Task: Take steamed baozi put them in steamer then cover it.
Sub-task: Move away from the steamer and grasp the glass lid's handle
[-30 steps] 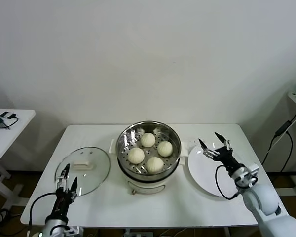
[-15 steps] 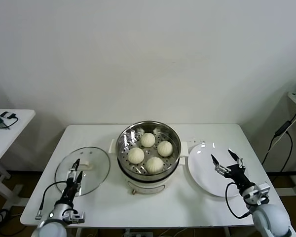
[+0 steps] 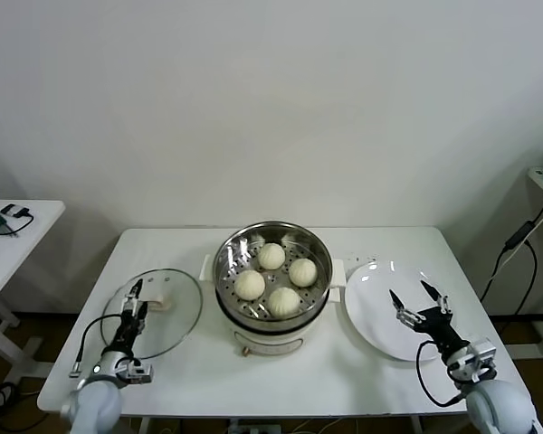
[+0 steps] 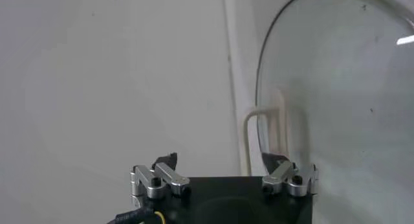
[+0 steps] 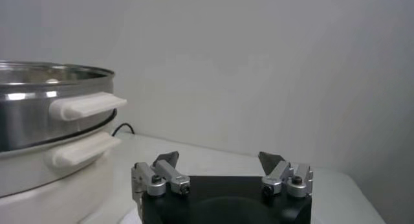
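Four pale baozi [image 3: 273,274] lie on the perforated tray inside the steel steamer [image 3: 271,309] at the table's middle; its side and white handles show in the right wrist view [image 5: 39,122]. The glass lid [image 3: 167,316] lies flat on the table to the steamer's left, also in the left wrist view [image 4: 343,96]. My left gripper [image 3: 131,303] is open and empty, low over the lid's near-left part. My right gripper [image 3: 416,300] is open and empty over the white plate [image 3: 380,312].
The white plate lies right of the steamer and holds nothing. A side table [image 3: 9,240] with small items stands at the far left. A black cable [image 3: 516,249] hangs at the right. The table's front edge [image 3: 281,402] is close to both arms.
The left gripper has moved down and forward onto the lid's near-left part. The right gripper has drawn back and down over the plate, from near the plate's far edge.
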`<state>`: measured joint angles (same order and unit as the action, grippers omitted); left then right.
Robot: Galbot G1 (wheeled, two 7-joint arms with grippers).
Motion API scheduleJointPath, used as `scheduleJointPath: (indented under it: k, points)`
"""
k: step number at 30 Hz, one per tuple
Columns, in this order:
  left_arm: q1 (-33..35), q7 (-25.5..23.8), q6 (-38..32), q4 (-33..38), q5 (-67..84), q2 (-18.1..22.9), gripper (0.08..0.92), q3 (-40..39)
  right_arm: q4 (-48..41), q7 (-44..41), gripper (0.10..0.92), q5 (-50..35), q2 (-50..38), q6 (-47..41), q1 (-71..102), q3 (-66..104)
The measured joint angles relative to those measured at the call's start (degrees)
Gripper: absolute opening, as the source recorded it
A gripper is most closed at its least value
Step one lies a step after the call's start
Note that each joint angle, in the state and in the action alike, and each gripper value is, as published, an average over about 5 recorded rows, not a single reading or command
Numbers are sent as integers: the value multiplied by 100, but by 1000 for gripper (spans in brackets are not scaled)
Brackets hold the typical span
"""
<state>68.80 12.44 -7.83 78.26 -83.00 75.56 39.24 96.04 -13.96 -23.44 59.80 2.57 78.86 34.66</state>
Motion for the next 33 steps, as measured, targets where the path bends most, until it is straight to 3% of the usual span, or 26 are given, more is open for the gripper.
scheduleJointPath:
  k: [13, 33]
  points:
    - [-423, 131, -20, -455, 182, -29, 806, -143, -169, -198, 823, 237, 105, 149, 81, 53]
    - [-561, -15, -201, -677, 436, -105, 247, -246, -371, -362, 823, 531, 256, 302, 85, 74]
